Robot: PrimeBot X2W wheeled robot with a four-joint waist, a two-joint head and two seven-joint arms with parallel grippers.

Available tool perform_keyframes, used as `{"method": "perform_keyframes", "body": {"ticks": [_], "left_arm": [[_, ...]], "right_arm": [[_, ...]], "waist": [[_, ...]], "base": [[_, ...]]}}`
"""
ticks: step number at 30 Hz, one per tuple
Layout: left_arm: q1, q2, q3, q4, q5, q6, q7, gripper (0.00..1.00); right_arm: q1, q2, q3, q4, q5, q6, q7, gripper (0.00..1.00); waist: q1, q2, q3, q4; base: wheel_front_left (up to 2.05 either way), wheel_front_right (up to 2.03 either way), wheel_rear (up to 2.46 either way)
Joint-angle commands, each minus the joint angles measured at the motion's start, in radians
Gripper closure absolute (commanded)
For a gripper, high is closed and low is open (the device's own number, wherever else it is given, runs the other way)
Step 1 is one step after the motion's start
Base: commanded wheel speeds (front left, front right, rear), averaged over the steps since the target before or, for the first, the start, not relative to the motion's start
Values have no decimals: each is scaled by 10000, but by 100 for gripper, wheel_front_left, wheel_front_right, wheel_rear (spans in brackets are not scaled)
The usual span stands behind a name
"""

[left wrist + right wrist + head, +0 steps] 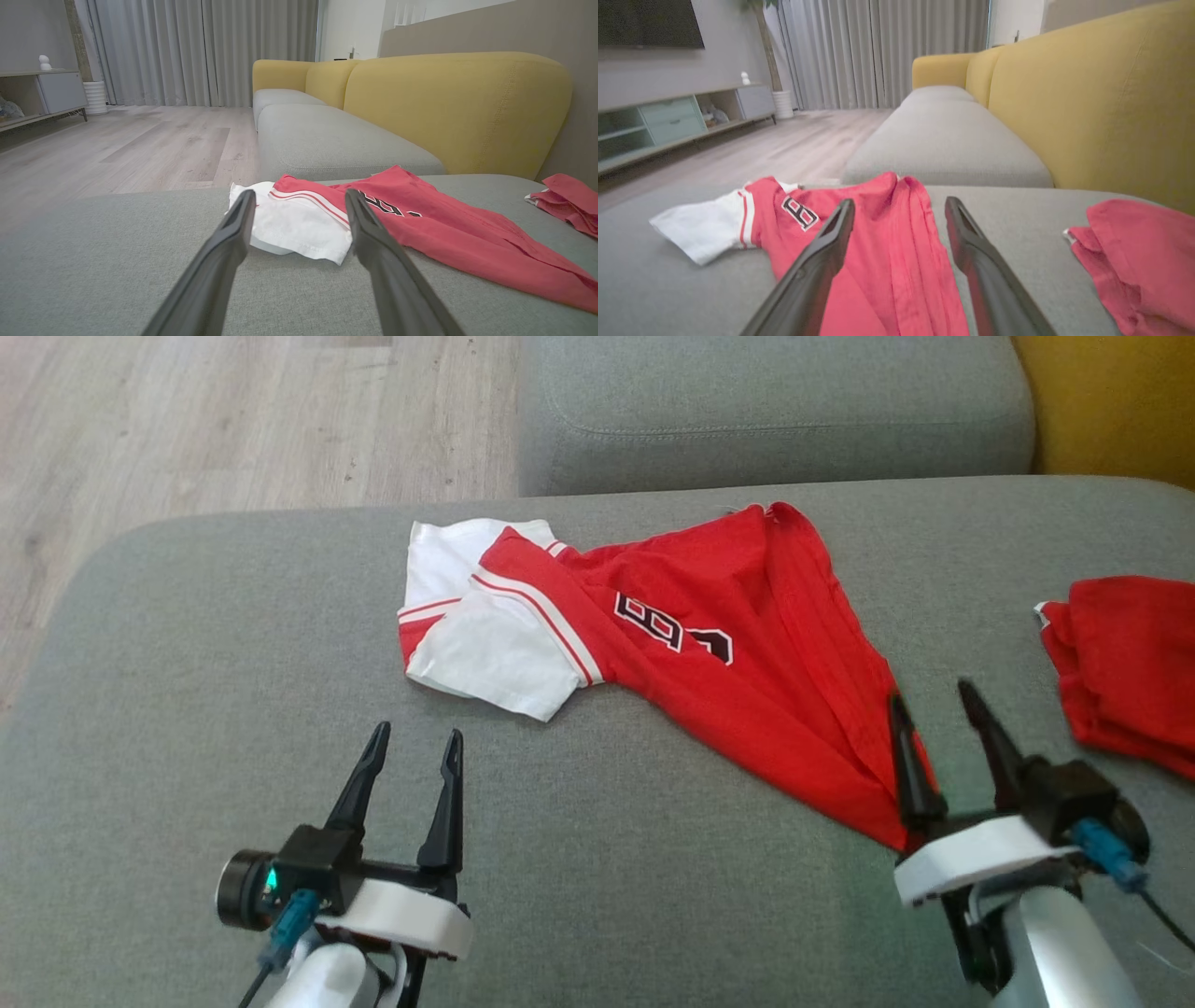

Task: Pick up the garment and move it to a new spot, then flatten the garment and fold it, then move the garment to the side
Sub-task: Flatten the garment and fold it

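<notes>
**Garment** [709, 644]: a red jersey with white sleeves, lying crumpled across the middle of the grey sofa cushion [607, 877]. Folds hide much of its front, and its near corner passes behind the right gripper [932, 693].

**Lettering:** a black, white-edged "B" [649, 619] reads clearly; the character beside it is cut off by a fold.

**Right gripper:** fingers spread wide over that corner, nothing pinched.

**Left gripper** [417, 733]: equally wide, apart from the cloth.

**Second red cloth** [1130, 663]: cropped at the right edge of the head view.
</notes>
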Motion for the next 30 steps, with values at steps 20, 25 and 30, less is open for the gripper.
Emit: {"method": "perform_keyframes", "body": {"ticks": [20, 25, 30], "left_arm": [[-1472, 612, 562, 983, -191, 165, 1059, 0], [-2570, 554, 644, 1989, -293, -46, 1416, 0], [-3564, 454, 699, 3120, -343, -230, 1520, 0]], "right_arm": [[308, 241, 1018, -2733, 1013, -9, -410, 0], [126, 241, 1028, -2835, 960, -9, -410, 0], [-19, 242, 1006, -2898, 830, -9, -411, 0]], "waist": [[0, 0, 1118, -395], [0, 0, 1830, -607], [0, 0, 2372, -734]], "base": [[0, 0, 0], [0, 0, 0], [0, 0, 0]]}}
